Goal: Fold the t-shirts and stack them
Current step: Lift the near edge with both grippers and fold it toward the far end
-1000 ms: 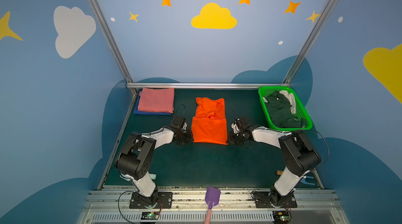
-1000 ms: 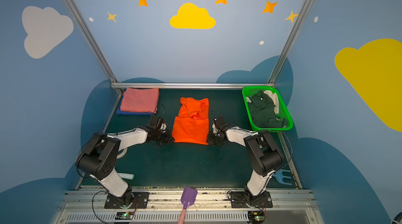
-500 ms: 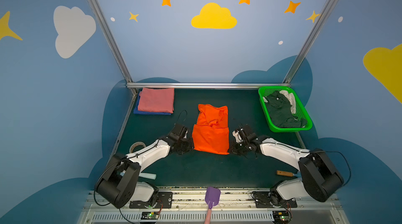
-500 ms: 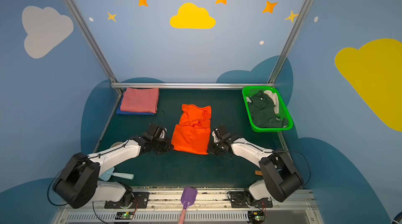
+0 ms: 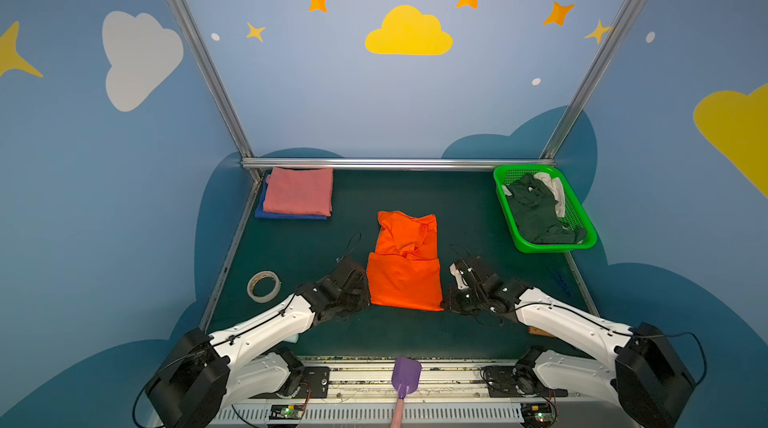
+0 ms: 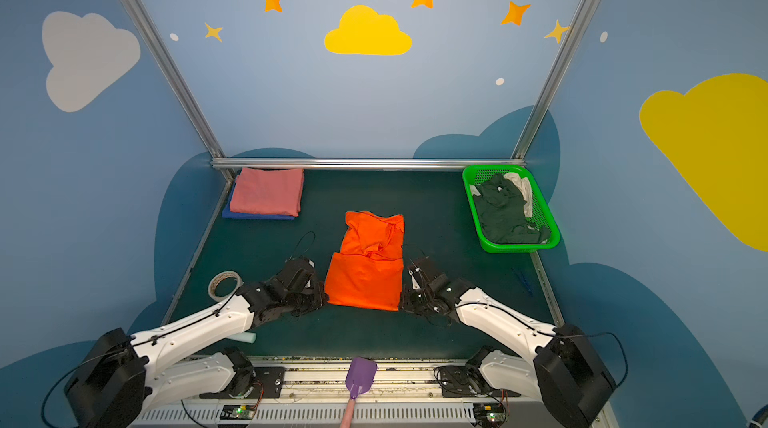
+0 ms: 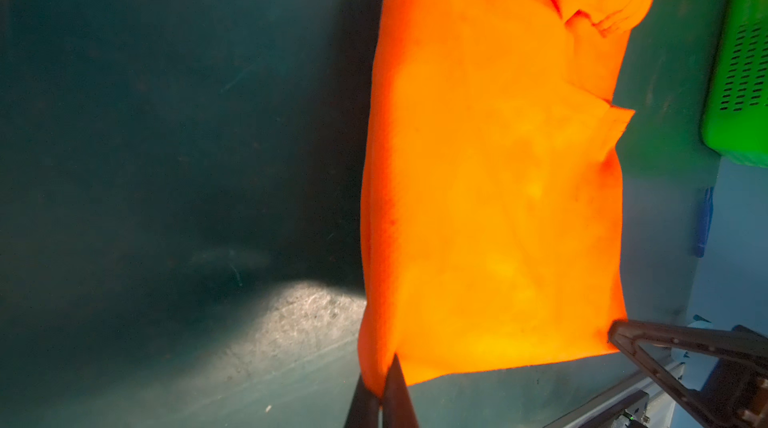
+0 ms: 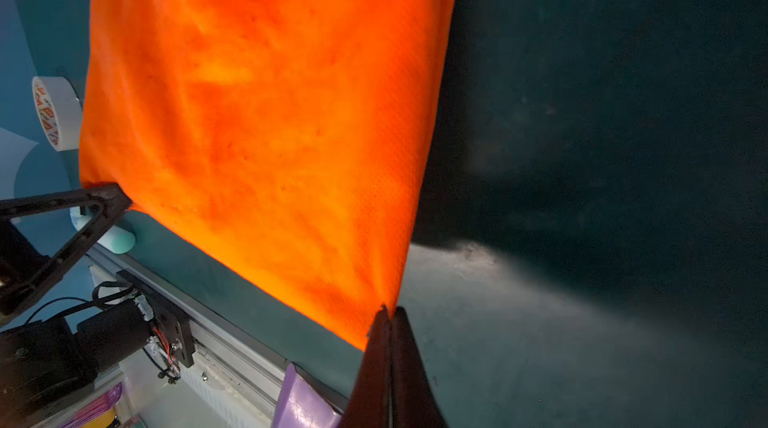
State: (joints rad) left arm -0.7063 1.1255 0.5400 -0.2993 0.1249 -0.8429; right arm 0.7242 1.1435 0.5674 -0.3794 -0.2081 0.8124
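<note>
- The orange t-shirt (image 5: 405, 268) lies mid-tabletop (image 5: 461, 213) in both top views. Its long axis runs from the near hem, low in the frame, up to the rumpled collar end.
- The left pincer (image 7: 382, 384) is clamped tight on the hem's left corner and the right pincer (image 8: 390, 315) on its right corner. The hem looks lifted.
- The rest of the shirt lies straight up-frame from both pincers, so the fold probably goes that way, with the arms level.
- The stack, the pink t-shirt (image 5: 298, 196) on the blue t-shirt (image 5: 286, 217), sits upper left — nearer the left arm.
</note>
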